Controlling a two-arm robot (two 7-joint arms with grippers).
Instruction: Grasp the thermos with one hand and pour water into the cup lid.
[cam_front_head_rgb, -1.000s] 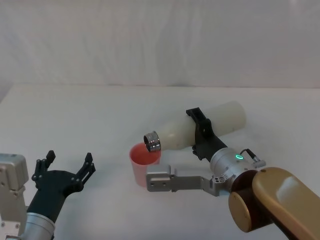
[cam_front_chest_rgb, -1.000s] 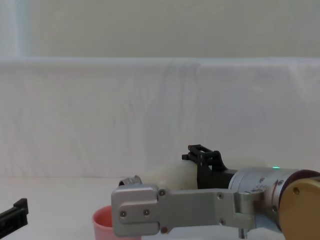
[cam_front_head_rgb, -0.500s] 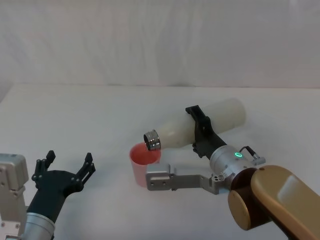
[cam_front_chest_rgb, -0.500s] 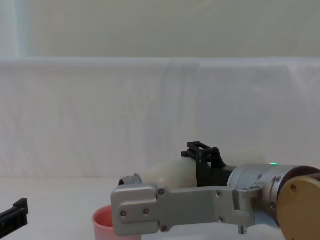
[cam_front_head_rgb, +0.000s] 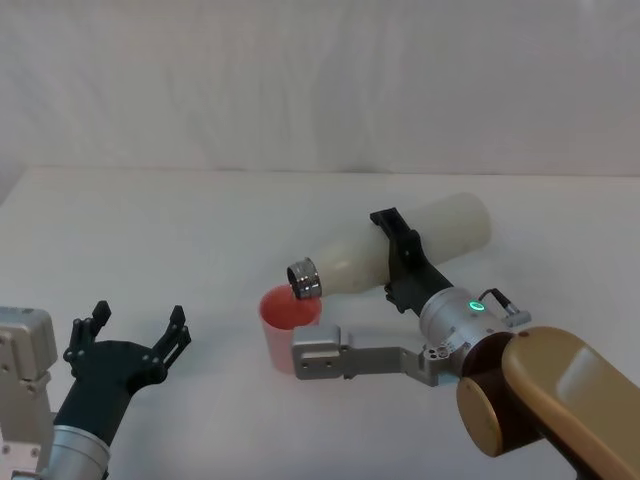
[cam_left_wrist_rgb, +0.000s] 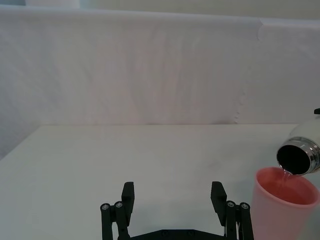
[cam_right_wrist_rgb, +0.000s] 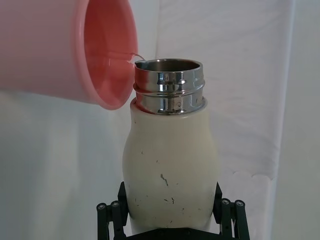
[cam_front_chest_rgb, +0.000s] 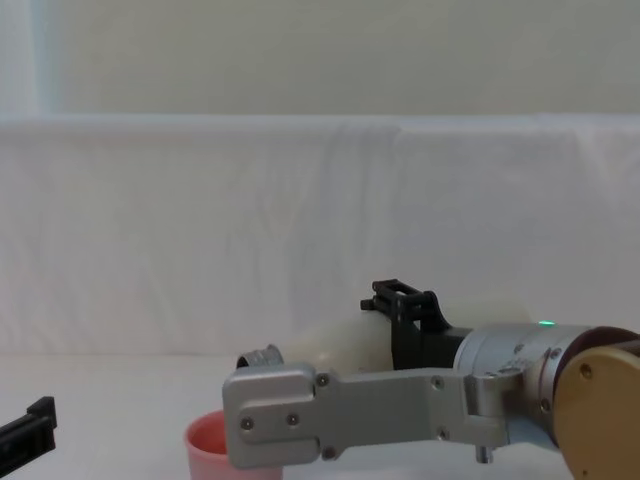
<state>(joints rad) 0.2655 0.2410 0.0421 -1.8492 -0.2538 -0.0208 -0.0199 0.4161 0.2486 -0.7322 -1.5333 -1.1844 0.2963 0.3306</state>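
A: Where is the thermos (cam_front_head_rgb: 400, 256) being held?
B: It is being clamped by the right gripper (cam_front_head_rgb: 398, 262), laid nearly level, neck over the cup lid.
A: The left gripper (cam_front_head_rgb: 128, 335)?
B: It is being kept spread wide, well apart

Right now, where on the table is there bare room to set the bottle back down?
Bare tabletop lies between the pink cup and the far cloth wall, and between the cup and the open left claw. It is crowded around the cup, where the right claw tilts the bottle over the rim.
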